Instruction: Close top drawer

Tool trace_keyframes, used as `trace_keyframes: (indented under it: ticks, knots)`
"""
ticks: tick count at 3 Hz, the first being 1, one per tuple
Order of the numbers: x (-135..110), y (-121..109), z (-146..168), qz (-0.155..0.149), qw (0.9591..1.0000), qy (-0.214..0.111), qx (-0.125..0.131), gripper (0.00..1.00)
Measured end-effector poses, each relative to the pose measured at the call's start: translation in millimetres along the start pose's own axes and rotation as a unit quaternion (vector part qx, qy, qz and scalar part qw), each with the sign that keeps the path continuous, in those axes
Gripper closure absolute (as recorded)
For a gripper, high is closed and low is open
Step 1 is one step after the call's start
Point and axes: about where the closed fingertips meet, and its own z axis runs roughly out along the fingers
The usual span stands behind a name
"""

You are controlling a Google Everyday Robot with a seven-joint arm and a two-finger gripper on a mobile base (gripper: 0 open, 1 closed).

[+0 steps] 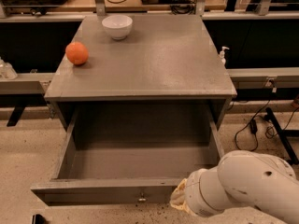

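Speckled floor (28, 143) is seen around a grey cabinet (154, 64). The top drawer (135, 164) is seen fully extended at lower centre. The gripper (180, 199) is positioned at its front panel, lower right; its opening state cannot be told. Force should be applied squarely, nearer the knob (141, 199), so jamming at the side edges is avoided; the travel path appears unobstructed.

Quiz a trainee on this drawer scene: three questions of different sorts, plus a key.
1. True or false: the top drawer is shut.
2. Which fruit lies on the cabinet top near its left edge? A) orange B) banana C) pear
3. In a few words: where is the gripper?

Key
1. False: it stands pulled out, with nothing inside.
2. A
3. Low right in the camera view, by the drawer's front panel, right of its knob.
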Motion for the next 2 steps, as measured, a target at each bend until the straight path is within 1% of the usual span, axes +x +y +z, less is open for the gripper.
trace_keyframes:
  ticks: [1, 2]
  knots:
    - [-11.4, -27.1, 5.9, 0.000, 0.9998, -0.007, 0.021, 1.00]
    - [-11.5, -27.5, 6.0, 0.000, 0.9998, -0.007, 0.021, 1.00]
